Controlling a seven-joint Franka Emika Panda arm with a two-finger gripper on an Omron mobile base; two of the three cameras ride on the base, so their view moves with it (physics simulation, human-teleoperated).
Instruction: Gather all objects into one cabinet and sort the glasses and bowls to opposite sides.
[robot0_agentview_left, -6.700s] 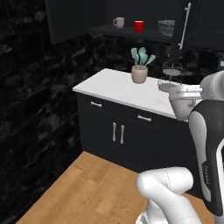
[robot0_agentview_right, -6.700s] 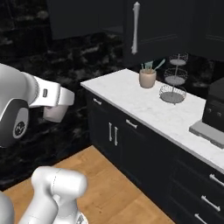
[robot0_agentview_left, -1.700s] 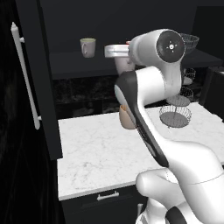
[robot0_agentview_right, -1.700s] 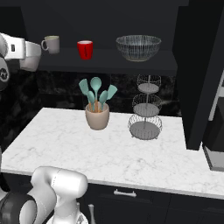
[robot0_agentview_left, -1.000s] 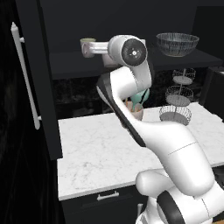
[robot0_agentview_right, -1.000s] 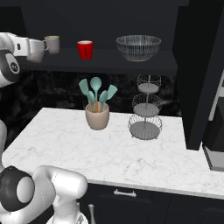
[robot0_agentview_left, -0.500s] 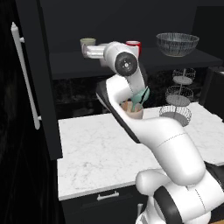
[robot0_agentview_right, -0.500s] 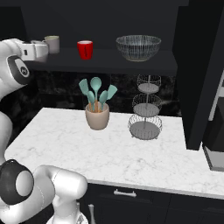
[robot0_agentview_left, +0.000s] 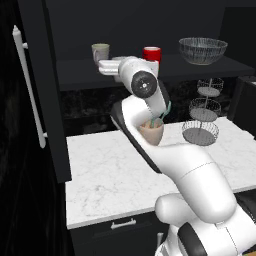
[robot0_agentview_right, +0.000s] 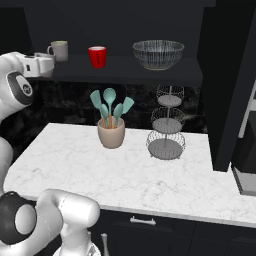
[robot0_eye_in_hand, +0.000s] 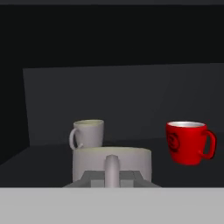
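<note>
I am gripping one pale mug in my closed gripper over the cabinet shelf; two more mugs are standing there: a second pale mug behind it, red mug beside; one mesh bowl beyond the red.

The dark cabinet shelf carries a pale mug at its left, a red mug near it, and a wire bowl well apart to the right. Below, the white marble counter bears a utensil pot and a tiered wire stand, set apart.
</note>
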